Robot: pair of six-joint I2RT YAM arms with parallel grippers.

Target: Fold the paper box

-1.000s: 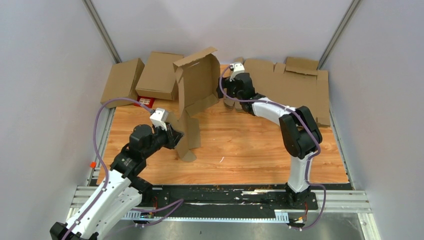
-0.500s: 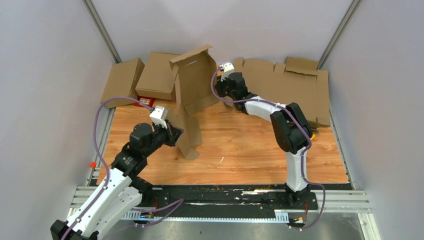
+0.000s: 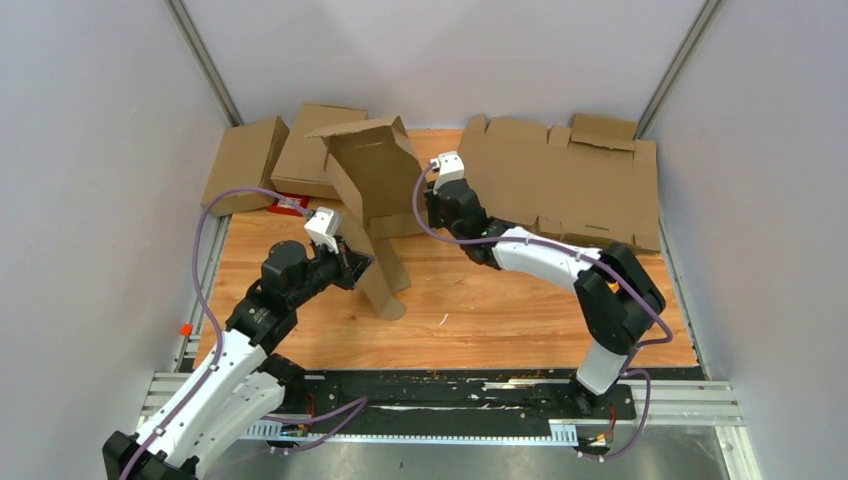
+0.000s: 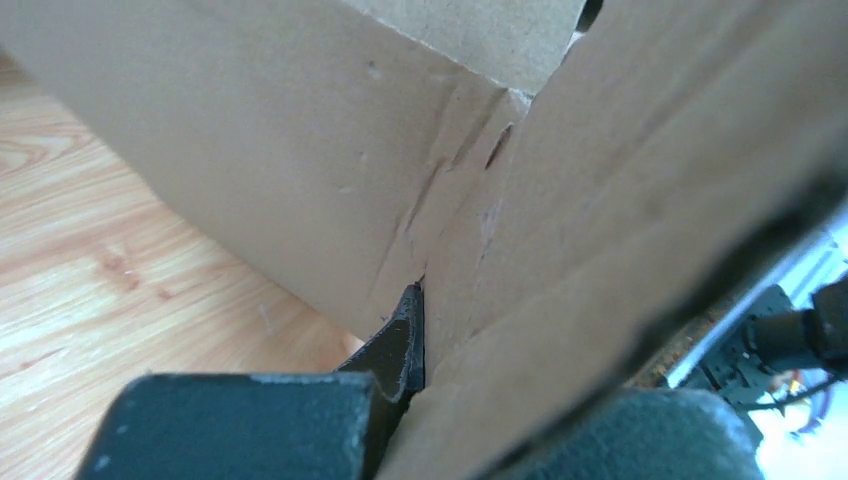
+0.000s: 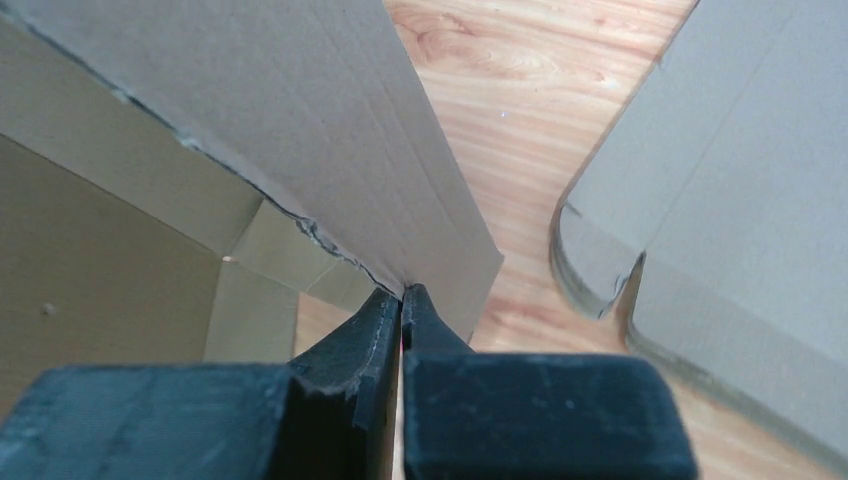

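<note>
The left hand [image 3: 358, 266] is clamped on a lower flap of the paper box [image 3: 372, 178], which stands tilted on the table [image 3: 520, 310] between both arms. It is plain brown corrugated card with splayed flaps. It looks light, stiff across its panels and weak at the creases, so flap edges suit gripping. The right hand [image 3: 430, 207] is pinched together on its right edge.
</note>
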